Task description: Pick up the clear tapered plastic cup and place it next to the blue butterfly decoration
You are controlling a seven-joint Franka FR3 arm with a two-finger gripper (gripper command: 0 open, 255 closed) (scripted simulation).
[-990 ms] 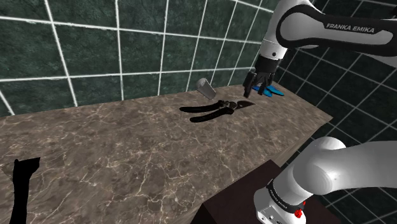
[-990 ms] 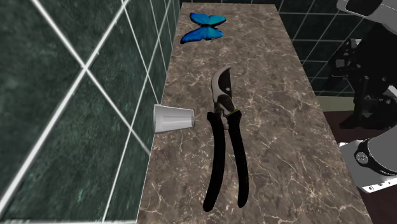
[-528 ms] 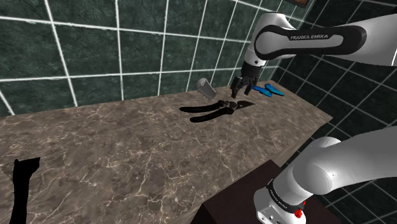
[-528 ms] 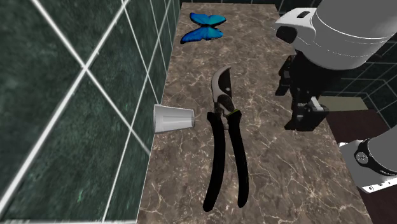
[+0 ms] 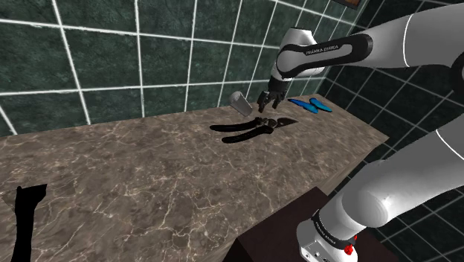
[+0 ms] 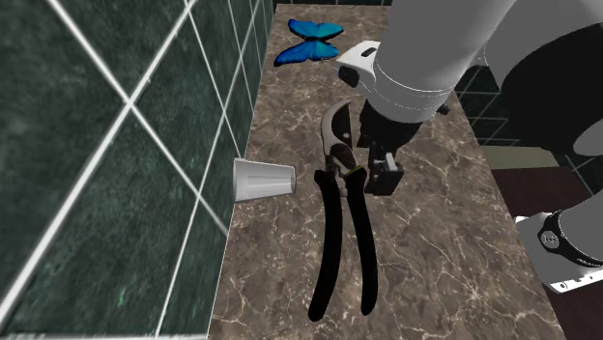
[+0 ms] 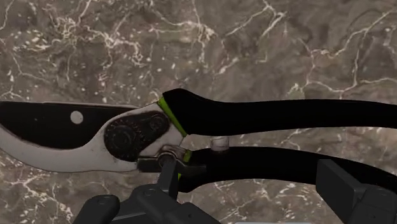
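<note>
One brown marbled counter (image 5: 149, 186) is shared by everything. Black-handled pruning shears (image 6: 343, 222) are found directly beneath the black two-finger end effector (image 6: 382, 172), held wide and empty, so they could be struck or grasped by mistake. The pale grey tapered cup (image 6: 263, 180) is tipped on its side by the dark green tiled wall (image 6: 116, 145), just beyond the shears.
</note>
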